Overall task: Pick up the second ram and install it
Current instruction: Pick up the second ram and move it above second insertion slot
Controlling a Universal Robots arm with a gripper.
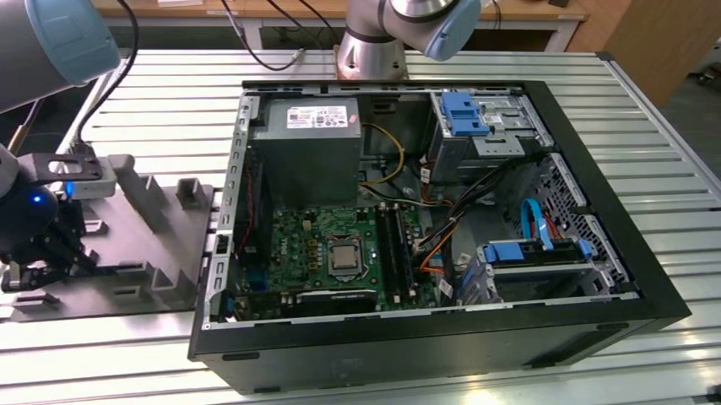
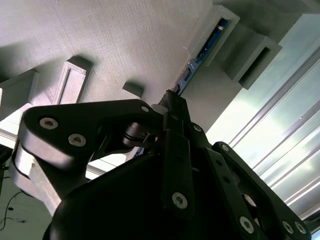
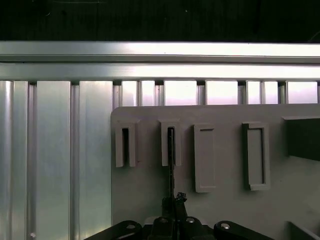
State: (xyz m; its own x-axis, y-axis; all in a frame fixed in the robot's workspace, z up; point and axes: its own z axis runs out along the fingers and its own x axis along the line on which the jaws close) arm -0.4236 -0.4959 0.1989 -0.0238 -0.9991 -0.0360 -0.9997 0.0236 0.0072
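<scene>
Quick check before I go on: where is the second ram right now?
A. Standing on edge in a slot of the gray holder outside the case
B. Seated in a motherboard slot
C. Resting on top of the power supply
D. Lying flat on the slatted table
A: in the first wrist view the second ram stands on edge in a slot of the gray holder, with the tool closed on its near end.

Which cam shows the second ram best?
Second wrist view: the second ram shows its blue face, running from the gray holder slot down to the gripper. The first wrist view shows it only edge-on, as a thin dark line. In the exterior view it's too small to tell.
</scene>
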